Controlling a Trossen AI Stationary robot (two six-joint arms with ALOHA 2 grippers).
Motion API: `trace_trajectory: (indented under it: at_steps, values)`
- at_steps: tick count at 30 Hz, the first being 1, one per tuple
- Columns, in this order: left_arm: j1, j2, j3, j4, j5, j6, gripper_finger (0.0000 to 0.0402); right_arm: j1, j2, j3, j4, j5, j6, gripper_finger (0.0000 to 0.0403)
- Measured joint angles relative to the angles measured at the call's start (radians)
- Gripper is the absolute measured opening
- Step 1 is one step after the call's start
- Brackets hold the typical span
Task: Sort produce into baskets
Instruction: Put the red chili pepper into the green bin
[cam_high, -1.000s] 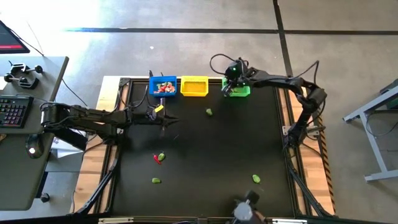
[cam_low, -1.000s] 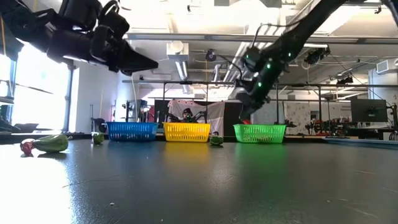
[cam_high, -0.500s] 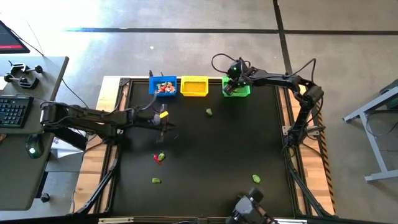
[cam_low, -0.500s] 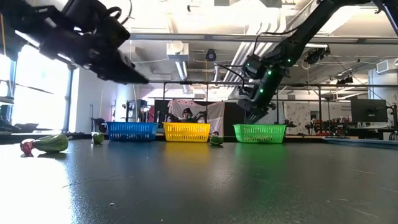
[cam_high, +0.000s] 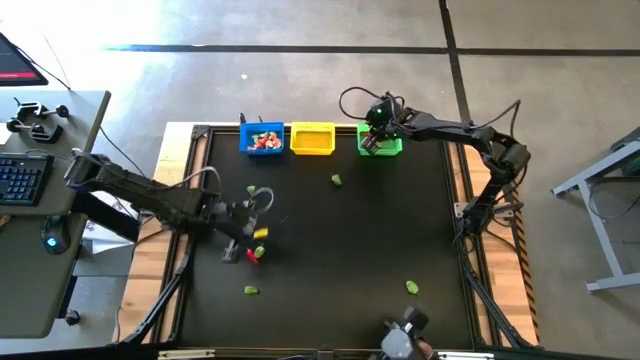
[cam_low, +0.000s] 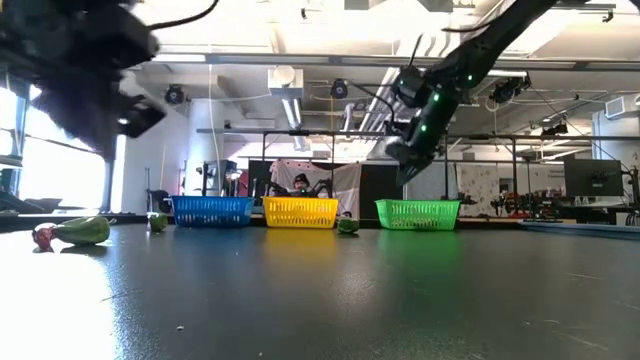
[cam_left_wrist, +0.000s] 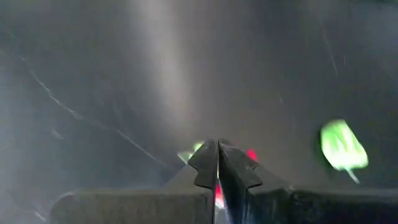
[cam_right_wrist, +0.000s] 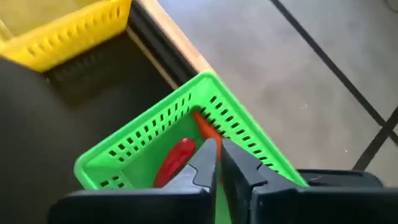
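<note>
Black tabletop, concrete floor all round. Left gripper (cam_high: 250, 240) has swung from mid-table down toward 8 o'clock, fingers pinched together with nothing in them, now right over the red and green pieces (cam_high: 256, 253), so looks like that's the next grab. Right gripper (cam_high: 372, 138), closed and empty, has stayed above the green basket (cam_high: 390, 146) at 1 o'clock, a red piece (cam_right_wrist: 174, 160) lying inside. Blue basket (cam_high: 262, 139) already holds several; yellow basket (cam_high: 312, 140) looks empty.

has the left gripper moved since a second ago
Yes. In the high view the left gripper has swung away from the blue basket, toward the near edge, and now sits shut over the red and green produce.
</note>
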Motion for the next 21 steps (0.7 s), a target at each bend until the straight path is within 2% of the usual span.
trace_trajectory:
  at_steps: [4,9,15,21]
  values:
    - [-0.122,0.015,0.0,-0.069,-0.046,-0.121,0.0022,0.028,-0.041,-0.004,0.006,0.005,0.022,0.0024]
    - [-0.221,0.052,0.0,-0.135,-0.099,-0.204,0.0076,0.072,-0.112,-0.101,0.111,-0.001,0.027,0.0003]
    - [-0.258,0.131,-0.001,-0.146,-0.202,-0.201,0.0136,0.116,-0.241,-0.251,0.183,0.031,0.081,0.0002]
    - [-0.257,0.22,-0.001,-0.116,-0.228,-0.128,0.0154,0.157,-0.403,-0.382,0.262,0.065,0.1,0.0001]
